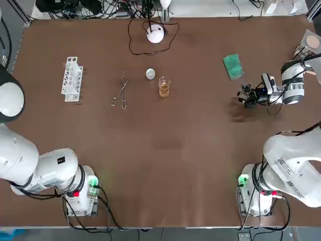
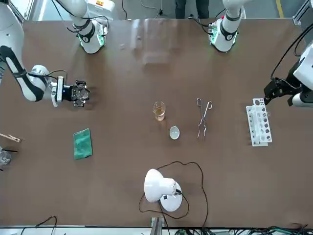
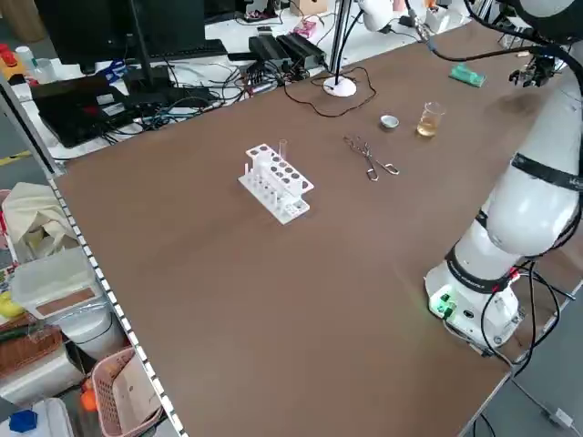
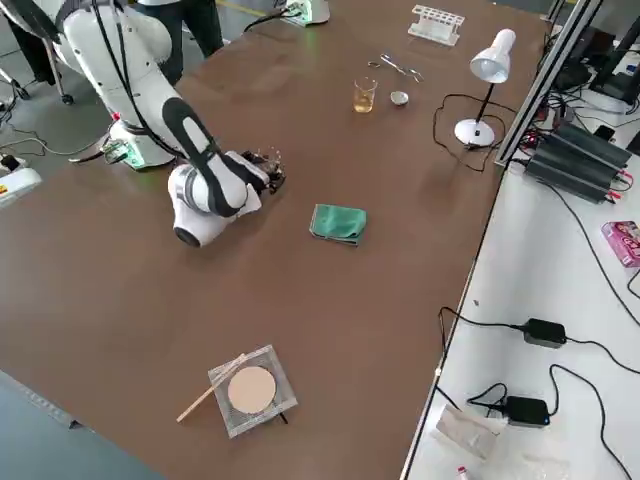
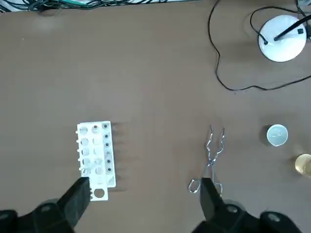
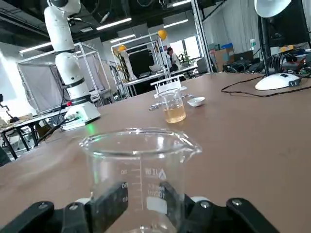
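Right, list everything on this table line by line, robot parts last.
table: one, brown, under everything
test tube rack: one, white, robot's left side
filled beaker: one, clear with amber liquid, middle
tongs: one, metal, between rack and filled beaker
dish: one, white, just beyond the filled beaker
lamp: one, white, far edge
cloth: one, green, right side
mesh mat: one, grey, right edge
disc: one, tan, on the mesh mat
stick: one, wooden, one end on the mat
empty beaker: one, clear, held on the right side
left gripper: one, black, open, above the rack and tongs
right gripper: one, black, shut on the empty beaker
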Tool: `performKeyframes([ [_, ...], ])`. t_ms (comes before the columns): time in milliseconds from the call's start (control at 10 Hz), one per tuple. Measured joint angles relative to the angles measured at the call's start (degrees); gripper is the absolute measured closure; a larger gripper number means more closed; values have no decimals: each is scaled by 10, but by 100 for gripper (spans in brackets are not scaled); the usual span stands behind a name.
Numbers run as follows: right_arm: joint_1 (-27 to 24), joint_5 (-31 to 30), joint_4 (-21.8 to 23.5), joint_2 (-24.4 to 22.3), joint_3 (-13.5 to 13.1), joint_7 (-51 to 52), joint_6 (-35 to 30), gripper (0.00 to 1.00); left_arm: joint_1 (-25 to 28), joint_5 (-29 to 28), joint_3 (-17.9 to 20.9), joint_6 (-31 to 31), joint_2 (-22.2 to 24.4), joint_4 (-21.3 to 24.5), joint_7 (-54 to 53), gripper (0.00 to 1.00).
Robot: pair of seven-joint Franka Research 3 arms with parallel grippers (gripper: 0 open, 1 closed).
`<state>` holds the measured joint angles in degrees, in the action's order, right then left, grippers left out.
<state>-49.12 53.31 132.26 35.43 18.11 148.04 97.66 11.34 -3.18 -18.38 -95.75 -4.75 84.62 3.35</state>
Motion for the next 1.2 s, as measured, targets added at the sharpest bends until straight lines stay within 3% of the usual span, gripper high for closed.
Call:
performKeyframes([
  [300,4,-32,-61,37,0,6,-22,60,-103,0,104,0,0,0,0,0],
  [500,19,-52,-93,47,0,14,-32,59,-137,0,142,0,0,-1,0,0],
  [1000,47,-81,-162,94,-1,37,-39,59,-140,0,146,1,0,-1,0,0],
  [1200,46,-94,-172,118,-13,46,-40,59,-142,3,146,4,0,-1,0,0],
])
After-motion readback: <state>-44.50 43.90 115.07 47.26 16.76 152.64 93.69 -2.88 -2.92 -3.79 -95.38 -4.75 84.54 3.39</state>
